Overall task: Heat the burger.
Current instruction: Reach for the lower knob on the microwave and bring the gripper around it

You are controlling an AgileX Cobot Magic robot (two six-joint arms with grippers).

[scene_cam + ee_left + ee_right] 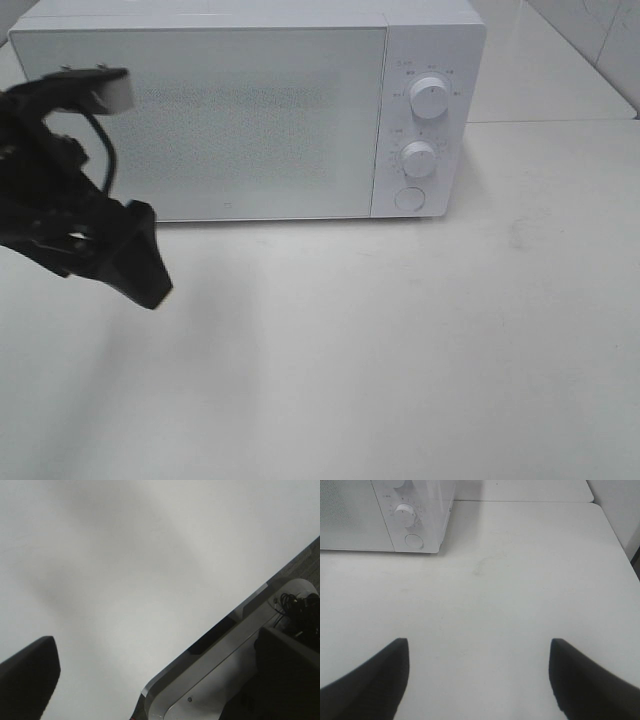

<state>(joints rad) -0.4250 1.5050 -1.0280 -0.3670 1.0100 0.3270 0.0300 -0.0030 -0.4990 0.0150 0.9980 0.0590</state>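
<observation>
The burger is out of view in every frame. A white microwave stands at the back of the white table with its door closed; its corner also shows in the right wrist view as the microwave. My left gripper hovers open in front of the microwave's left end, with nothing between its fingers. The left wrist view shows the left gripper spread wide over bare table. My right gripper is open and empty, high over the table to the front right of the microwave.
The microwave's right panel has two round knobs and a round button. The white table spreads in front. A metal frame and grey floor lie past the table's edge.
</observation>
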